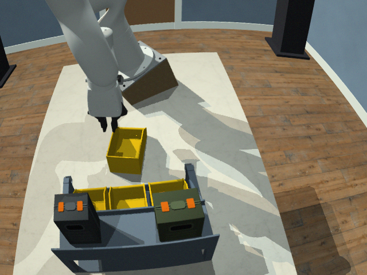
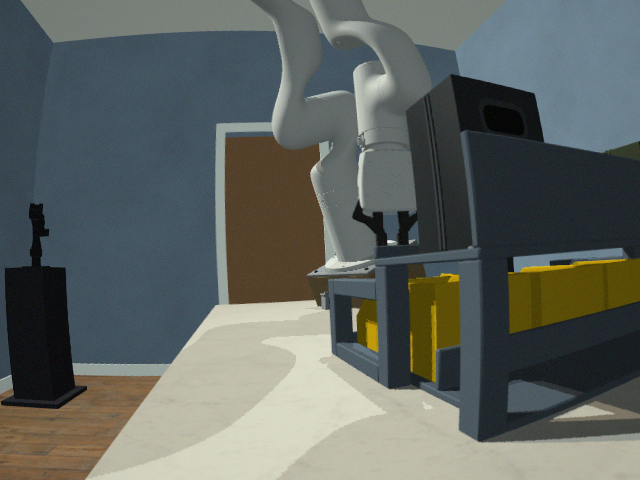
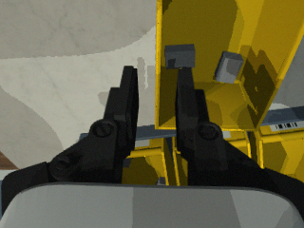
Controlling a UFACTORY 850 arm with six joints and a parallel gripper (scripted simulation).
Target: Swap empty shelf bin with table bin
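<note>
The yellow open bin on the table [image 1: 127, 145] [image 3: 214, 106] stands in front of the shelf, with two grey parts [image 3: 180, 56] [image 3: 229, 66] in it. My gripper [image 1: 109, 130] [image 2: 391, 242] [image 3: 157, 85] is partly open with nothing between its fingers. It hangs above the bin's side: in the wrist view one finger is outside the side wall, the other over the inside. Three yellow bins [image 1: 97, 200] [image 1: 127, 199] [image 1: 168, 186] stand side by side in the shelf [image 1: 127, 227] [image 2: 558, 191]. The left one holds something grey; the insides of the others are partly hidden.
A black case [image 1: 71, 208] [image 2: 429, 180] and a green case [image 1: 179, 213] stand on the shelf's top board, over the rear of the outer bins. The shelf has raised side posts [image 1: 67, 183] [image 1: 189, 170]. The arm's base block [image 1: 151, 82] is behind the table bin.
</note>
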